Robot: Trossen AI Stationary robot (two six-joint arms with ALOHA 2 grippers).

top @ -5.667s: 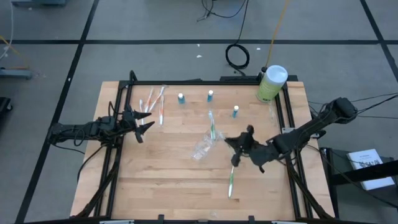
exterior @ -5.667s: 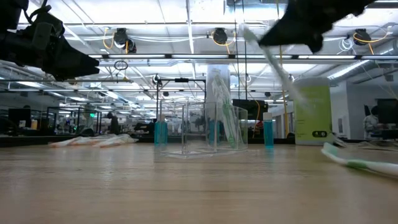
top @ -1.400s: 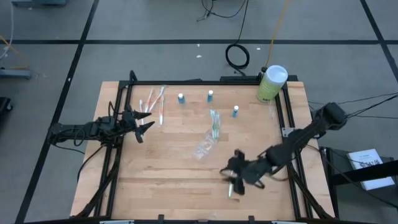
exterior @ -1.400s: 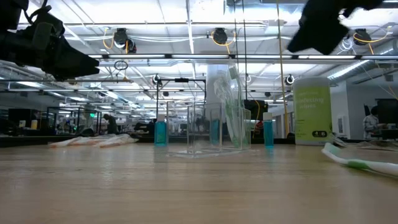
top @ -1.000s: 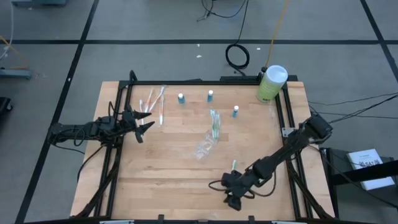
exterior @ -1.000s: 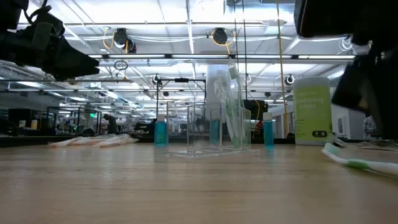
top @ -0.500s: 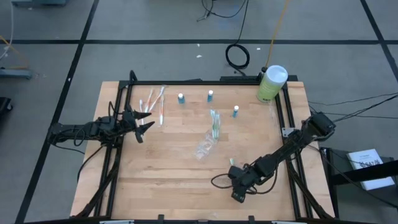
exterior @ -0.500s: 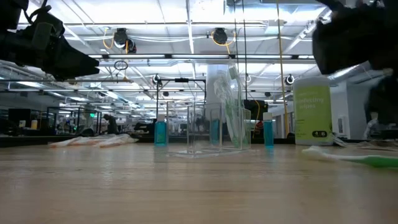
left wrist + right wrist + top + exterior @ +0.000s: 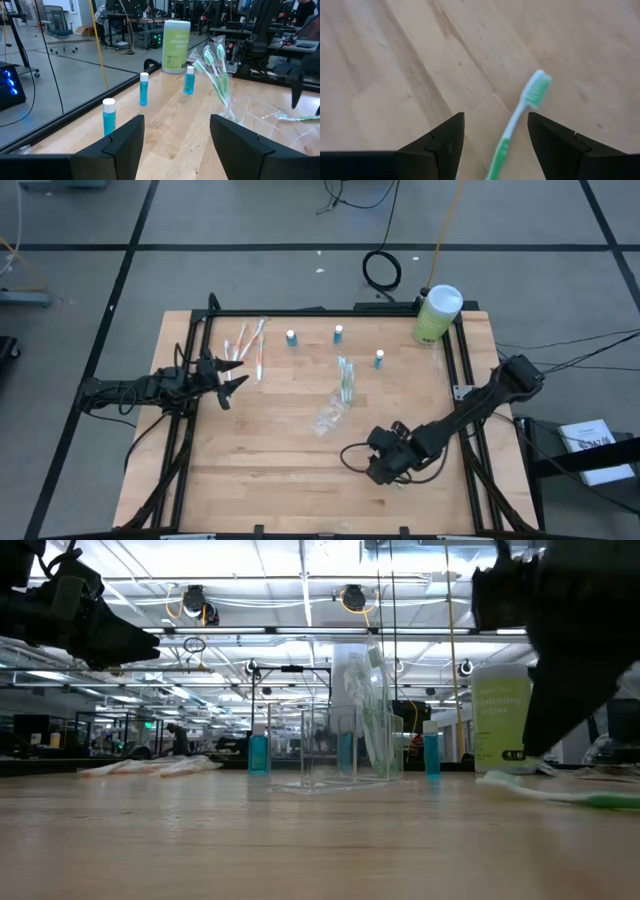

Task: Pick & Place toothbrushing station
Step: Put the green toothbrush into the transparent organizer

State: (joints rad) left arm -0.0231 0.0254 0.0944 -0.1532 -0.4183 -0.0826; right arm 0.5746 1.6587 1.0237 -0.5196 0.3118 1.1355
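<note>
The clear plastic holder (image 9: 328, 417) (image 9: 310, 752) stands mid-table on its base, with green-white toothbrushes (image 9: 370, 710) (image 9: 215, 70) leaning in it. One more green-white toothbrush (image 9: 520, 122) (image 9: 555, 792) lies flat on the wood near the front right. My right gripper (image 9: 495, 116) (image 9: 385, 462) hovers open over it, a finger on either side of its handle, not touching. Pink-white toothbrushes (image 9: 247, 345) lie at the far left. Three white-capped blue tubes (image 9: 338, 333) stand upright at the back. My left gripper (image 9: 233, 376) (image 9: 176, 120) waits open at the left.
A big pale-green canister with a white lid (image 9: 436, 313) stands at the table's far right corner. Black frame rails (image 9: 465, 370) run along the left and right sides. Bare wood (image 9: 260, 460) spreads across the near left.
My right gripper has moved down and toward the near edge and now hangs over the lying green toothbrush. That toothbrush has turned a little on the table, its head end swinging toward the left. My left arm has kept still.
</note>
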